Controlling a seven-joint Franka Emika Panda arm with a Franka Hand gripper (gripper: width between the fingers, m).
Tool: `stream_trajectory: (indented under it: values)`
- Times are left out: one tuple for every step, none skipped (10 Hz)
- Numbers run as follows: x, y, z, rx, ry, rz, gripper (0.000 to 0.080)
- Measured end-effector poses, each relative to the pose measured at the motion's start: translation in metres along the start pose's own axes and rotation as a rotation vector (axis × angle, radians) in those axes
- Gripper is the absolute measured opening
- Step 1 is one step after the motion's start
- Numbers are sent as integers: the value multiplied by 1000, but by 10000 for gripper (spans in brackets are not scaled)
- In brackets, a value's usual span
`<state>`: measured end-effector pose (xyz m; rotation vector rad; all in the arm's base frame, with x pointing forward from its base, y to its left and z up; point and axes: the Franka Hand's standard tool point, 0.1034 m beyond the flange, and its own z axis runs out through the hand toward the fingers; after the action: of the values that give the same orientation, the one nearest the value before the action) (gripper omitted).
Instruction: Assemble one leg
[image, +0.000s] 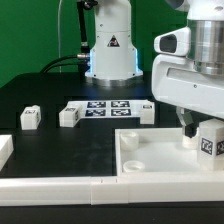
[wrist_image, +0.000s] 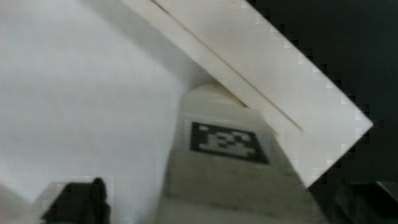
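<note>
My gripper (image: 202, 133) is open at a leg (image: 211, 141), a small white block with a black-and-white tag. The leg stands at the far right corner area of the large white tray-like panel (image: 150, 160), on its floor. In the wrist view the leg (wrist_image: 228, 150) stands between my two dark fingers (wrist_image: 75, 203), tag facing the camera, its far end close to the panel's raised rim (wrist_image: 267, 75). The leg touches the panel. My gripper (wrist_image: 222, 208) does not hold the leg.
Three more legs lie on the black table: one at the exterior view's left (image: 30, 117), one beside the marker board (image: 69, 115), one at its other end (image: 146, 110). The marker board (image: 105, 107) lies behind. A white part (image: 5, 151) sits at the left edge.
</note>
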<state>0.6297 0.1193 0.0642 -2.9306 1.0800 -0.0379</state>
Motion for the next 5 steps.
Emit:
stream_trajectory:
  values:
    - [0,0,0,0,0,-173,647]
    - [-1,-1,0,-1,0,-321,647]
    - [-2,-1,0,-3,0,-467,648]
    - [-4,-3,0,-2,-3,-551,648]
    - [-5,-2,0,-15,-7,-720,648]
